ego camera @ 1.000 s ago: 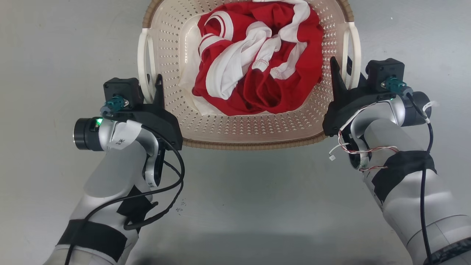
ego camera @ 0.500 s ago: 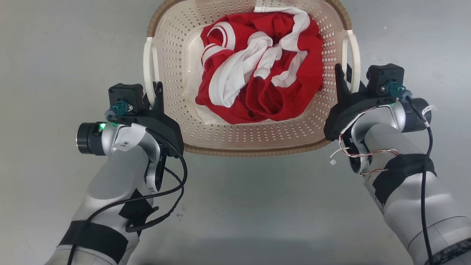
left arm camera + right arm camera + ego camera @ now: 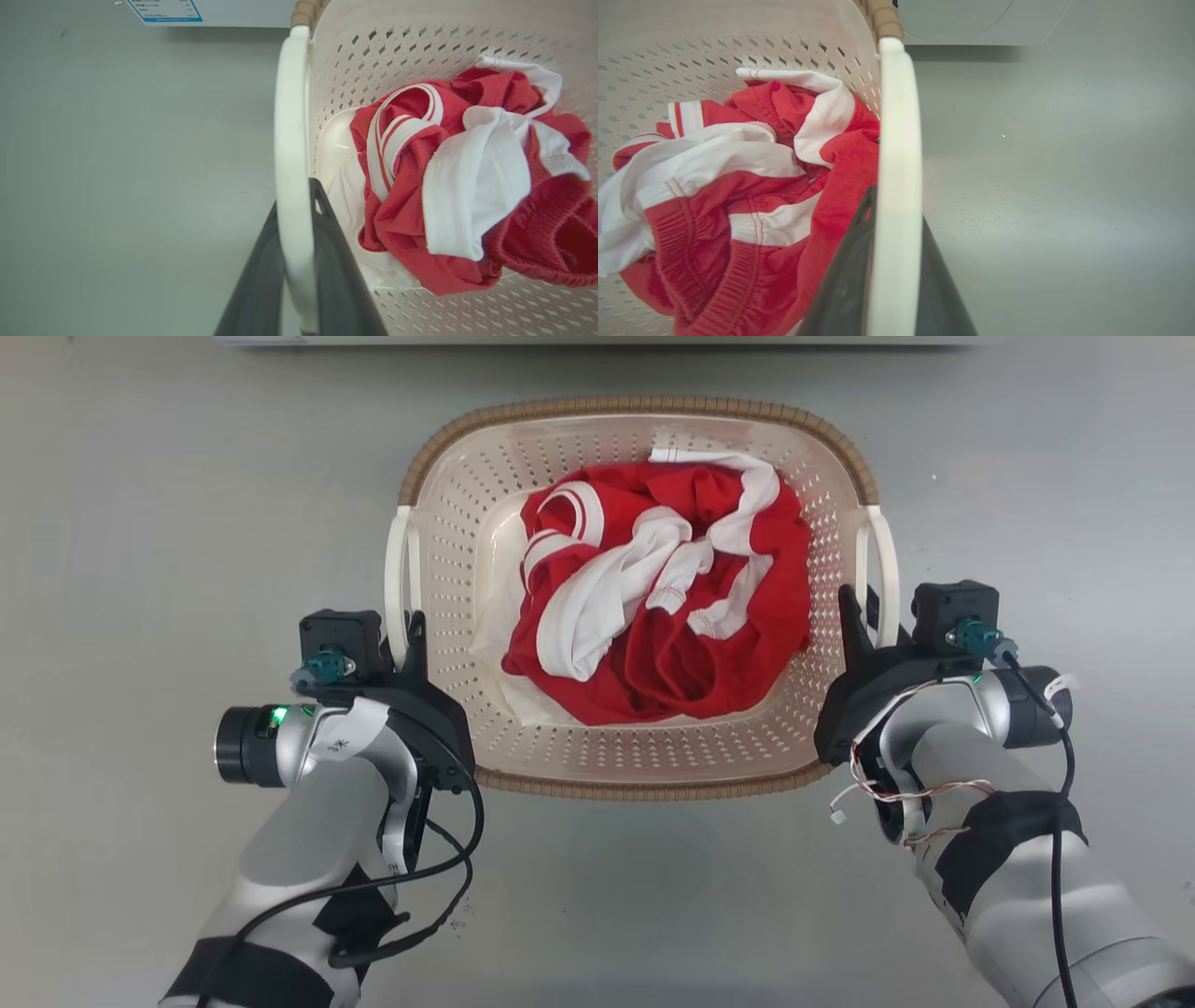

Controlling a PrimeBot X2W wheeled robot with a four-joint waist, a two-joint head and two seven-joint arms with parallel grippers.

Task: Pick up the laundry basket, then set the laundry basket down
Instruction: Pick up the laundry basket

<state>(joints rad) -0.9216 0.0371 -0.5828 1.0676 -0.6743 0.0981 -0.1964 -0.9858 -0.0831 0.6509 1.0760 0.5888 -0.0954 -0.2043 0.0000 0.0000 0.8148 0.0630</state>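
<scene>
We see the cream perforated plastic laundry basket (image 3: pixel 644 406), rounded-rectangular with a brown woven-look rim, straight ahead of us over the smooth grey floor (image 3: pixel 187 523). We cannot tell whether its base touches the floor. A crumpled heap of red-and-white clothes (image 3: pixel 653 616) lies inside it, slightly toward the right wall.

Our left tool (image 3: pixel 403 635) pinches the curved white left handle (image 3: pixel 400 569). In the left wrist view the two dark fingers (image 3: pixel 336 270) sit pressed against either side of that handle. Our right tool (image 3: pixel 864 616) pinches the matching white right handle (image 3: pixel 885 565) in the same way, one finger inside the handle loop and one outside. Both tools grip the near ends of the handles.

A pale grey appliance front (image 3: pixel 952 18) stands beyond the basket's far rim.
</scene>
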